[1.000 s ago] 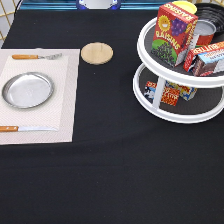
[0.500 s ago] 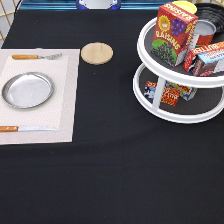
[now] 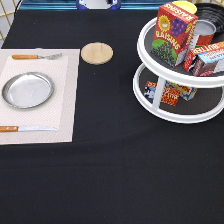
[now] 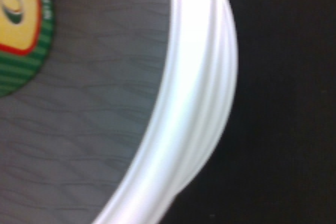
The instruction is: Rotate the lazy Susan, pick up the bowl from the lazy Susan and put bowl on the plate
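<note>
The lazy Susan point(image 3: 172, 116) stands at the exterior view's right, white with two dark grey tiers. Only a black curved rim of the bowl point(image 3: 212, 10) shows on its upper tier, behind the boxes and cut off by the picture's edge. At the exterior view's left, the silver plate point(image 3: 27, 90) lies bare on a pale placemat point(image 3: 65, 100). The gripper does not show in the exterior view. In the wrist view, the lazy Susan's white rim point(image 4: 187, 125) and its grey tray surface point(image 4: 90, 130) are very close, with a green and yellow label point(image 4: 19, 40) at one corner.
A raisins box point(image 3: 171, 34), a red butter box point(image 3: 207, 57) and a metal can point(image 3: 202, 32) crowd the upper tier. Small packets point(image 3: 162, 92) lie on the lower tier. A wooden coaster point(image 3: 97, 53), a fork point(image 3: 35, 56) and a knife point(image 3: 25, 128) lie near the plate.
</note>
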